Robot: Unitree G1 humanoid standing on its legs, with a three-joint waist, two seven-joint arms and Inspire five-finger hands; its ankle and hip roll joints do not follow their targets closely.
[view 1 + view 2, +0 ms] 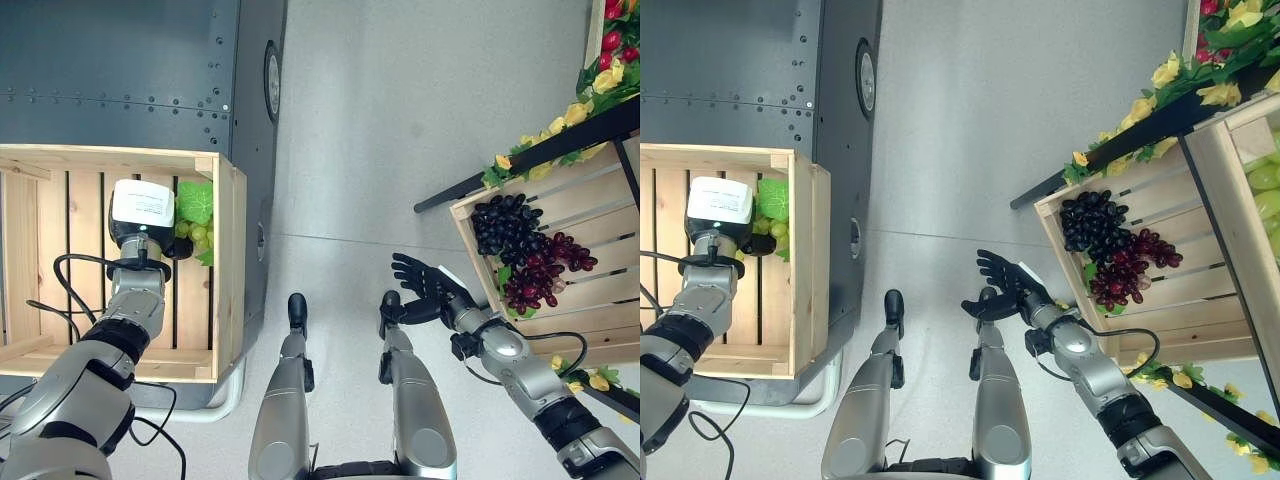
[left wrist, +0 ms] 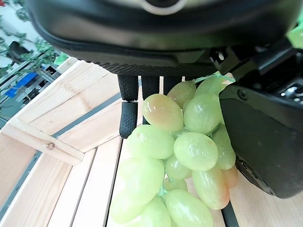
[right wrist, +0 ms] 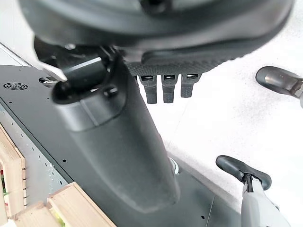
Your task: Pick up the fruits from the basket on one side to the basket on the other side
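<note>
Fruit sits in wooden crates on both sides of the robot. Largest in view is the dark grey metal cabinet (image 1: pixel 130 60), standing under the left crate (image 1: pixel 228 260), a slatted pale-wood box resting on top of the cabinet. The nearest right crate (image 1: pixel 590 200) is tilted on a black-framed stand (image 1: pixel 540 150) trimmed with yellow flowers and green leaves (image 1: pixel 575 115). Against its slats lie a bunch of black grapes (image 1: pixel 505 225) and, just beside and touching it, a bunch of dark red grapes (image 1: pixel 545 270).

The left arm reaches forward over the left crate, its hand carrying a white plate on the back, and the left hand (image 2: pixel 265 137) is down inside the crate. In its wrist view the thumb and fingers (image 2: pixel 128 116) curl round a bunch of green grapes (image 2: pixel 184 146), which hangs above the slatted crate bottom. From the head views a green leaf (image 1: pixel 197 200) on that bunch shows past the hand, close to the crate's right wall.

The right arm bends inward from the lower right, and the right hand (image 1: pixel 425 285) is held over the bare floor, near the right crate's lower corner but apart from it, with fingers spread and holding nothing.
</note>
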